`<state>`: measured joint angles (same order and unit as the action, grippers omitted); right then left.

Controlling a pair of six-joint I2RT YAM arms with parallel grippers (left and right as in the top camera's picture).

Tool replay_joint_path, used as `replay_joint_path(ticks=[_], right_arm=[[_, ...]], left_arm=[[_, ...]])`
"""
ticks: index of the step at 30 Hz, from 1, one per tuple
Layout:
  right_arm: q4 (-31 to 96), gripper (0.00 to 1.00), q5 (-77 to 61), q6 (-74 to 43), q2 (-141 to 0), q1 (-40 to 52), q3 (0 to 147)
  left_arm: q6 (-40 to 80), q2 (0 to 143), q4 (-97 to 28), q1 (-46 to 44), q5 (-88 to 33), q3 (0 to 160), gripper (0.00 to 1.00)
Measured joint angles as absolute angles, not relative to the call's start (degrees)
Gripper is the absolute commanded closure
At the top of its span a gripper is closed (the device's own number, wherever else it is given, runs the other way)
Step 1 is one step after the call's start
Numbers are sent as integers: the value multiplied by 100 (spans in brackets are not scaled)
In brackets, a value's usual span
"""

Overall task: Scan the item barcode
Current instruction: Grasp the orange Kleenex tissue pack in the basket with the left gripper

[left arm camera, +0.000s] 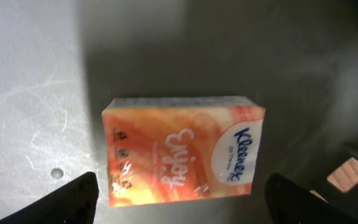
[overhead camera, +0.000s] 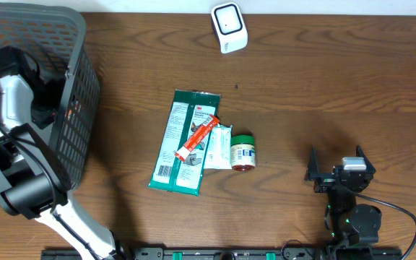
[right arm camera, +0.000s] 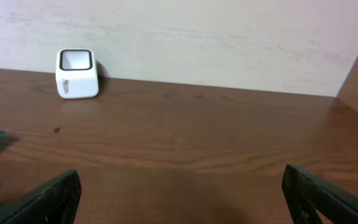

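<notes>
Grey basket [overhead camera: 78, 108] at the worktop's left holds the tissue pack [left arm camera: 182, 152], flat on its floor. The left hand [left arm camera: 188, 205] hangs open over it, fingers clear. This item looks dealt with; next, probably, the green pack [overhead camera: 183, 141] goes to the scanner [overhead camera: 229, 27]. Right hand [overhead camera: 336, 165] open, empty. A barcode shows on the green pack.

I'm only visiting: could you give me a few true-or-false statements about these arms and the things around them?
The tissue pack lies inside the basket. True.
The left gripper is clamped on it. False: its fingers stand open on either side.
The right gripper holds the jar. False: it is open and empty; the jar lies on the table.
The white scanner sits near the wall. True.
</notes>
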<state>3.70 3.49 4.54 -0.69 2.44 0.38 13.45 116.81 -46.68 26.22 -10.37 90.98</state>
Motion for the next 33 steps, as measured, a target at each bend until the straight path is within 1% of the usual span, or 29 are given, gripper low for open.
replay_joint_path(ticks=[6, 7, 14, 20, 33], right_arm=[[370, 1, 349, 454, -69, 244, 38], [370, 1, 349, 454, -69, 244, 38], [370, 1, 349, 454, -69, 244, 38], [370, 1, 349, 454, -69, 244, 38], [370, 1, 349, 454, -69, 244, 38]], left_arm=[[1343, 11681, -4327, 2338, -694, 8899, 12], [1347, 11679, -4244, 2287, -615, 8814, 9], [1474, 11679, -3977, 2196, -117, 8449, 8], [1483, 11679, -3927, 2196, -21, 8416, 8], [1498, 11646, -3400, 2196, 60, 8272, 8]])
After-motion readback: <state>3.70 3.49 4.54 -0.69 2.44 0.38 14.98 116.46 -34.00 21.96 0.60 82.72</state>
